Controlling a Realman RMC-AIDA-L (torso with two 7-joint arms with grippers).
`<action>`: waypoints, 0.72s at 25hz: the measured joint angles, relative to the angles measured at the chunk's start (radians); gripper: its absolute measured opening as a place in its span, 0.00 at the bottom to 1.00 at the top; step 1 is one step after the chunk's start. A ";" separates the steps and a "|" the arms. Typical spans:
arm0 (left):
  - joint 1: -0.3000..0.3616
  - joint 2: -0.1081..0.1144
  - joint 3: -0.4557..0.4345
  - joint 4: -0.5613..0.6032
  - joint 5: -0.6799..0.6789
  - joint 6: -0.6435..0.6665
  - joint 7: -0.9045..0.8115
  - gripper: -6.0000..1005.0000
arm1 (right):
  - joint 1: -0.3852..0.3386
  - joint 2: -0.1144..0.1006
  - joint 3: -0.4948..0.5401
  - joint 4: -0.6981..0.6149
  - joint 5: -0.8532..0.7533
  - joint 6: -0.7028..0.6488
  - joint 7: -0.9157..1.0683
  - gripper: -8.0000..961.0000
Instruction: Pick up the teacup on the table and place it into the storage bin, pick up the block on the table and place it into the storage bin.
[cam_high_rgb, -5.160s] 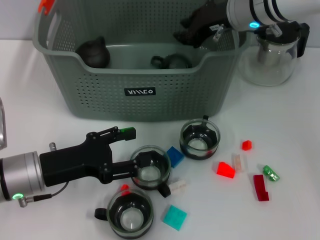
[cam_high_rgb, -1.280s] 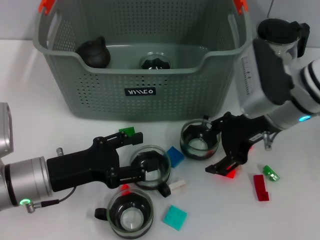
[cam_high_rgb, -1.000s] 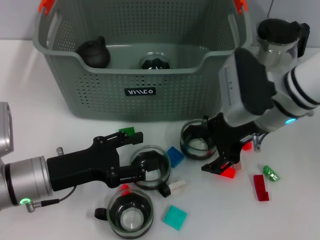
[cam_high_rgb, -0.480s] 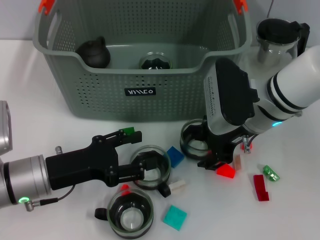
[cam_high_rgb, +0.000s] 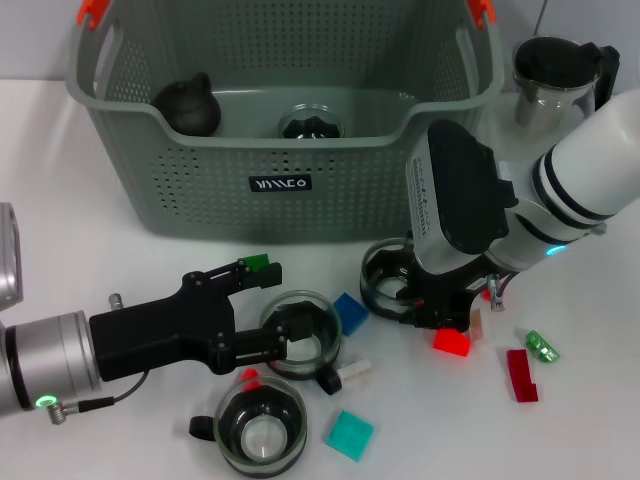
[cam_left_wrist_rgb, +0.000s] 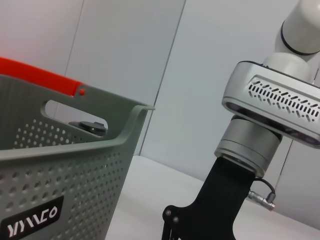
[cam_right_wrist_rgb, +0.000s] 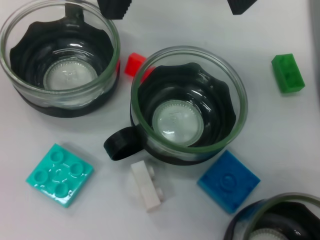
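Note:
The storage bin (cam_high_rgb: 200, 200) stands at the back, with one teacup (cam_high_rgb: 310, 125) and a black pot (cam_high_rgb: 190, 105) inside. Three teacups rest on the table: middle (cam_high_rgb: 302, 345), front (cam_high_rgb: 260, 432) and right (cam_high_rgb: 392, 285). My left gripper (cam_high_rgb: 275, 305) lies open beside the middle teacup (cam_right_wrist_rgb: 187, 117). Its fingertips (cam_right_wrist_rgb: 116, 7) are wide apart and one reaches over the glass. My right gripper (cam_high_rgb: 445, 318) is low between the right teacup and a red block (cam_high_rgb: 451, 341), its wrist covering part of that cup.
Loose blocks lie around: blue (cam_high_rgb: 350, 312), teal (cam_high_rgb: 349, 435), white (cam_high_rgb: 353, 372), green (cam_high_rgb: 257, 262), dark red (cam_high_rgb: 519, 374) and a small green one (cam_high_rgb: 542, 346). A glass teapot (cam_high_rgb: 555, 90) stands at the back right, beside the bin.
My right arm left the bin, where a teacup now lies, and came down to the table beside the red block. The left gripper has barely moved.

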 joint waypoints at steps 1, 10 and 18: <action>0.000 0.000 0.000 0.000 0.000 0.000 0.000 0.81 | 0.002 0.000 0.000 0.001 0.000 -0.003 0.002 0.39; 0.002 0.000 0.000 0.000 0.000 0.004 0.000 0.81 | 0.009 -0.002 0.033 0.001 0.006 -0.049 0.009 0.18; 0.005 0.001 0.000 0.000 0.000 0.012 0.000 0.81 | -0.010 -0.006 0.203 -0.087 0.008 -0.221 -0.003 0.06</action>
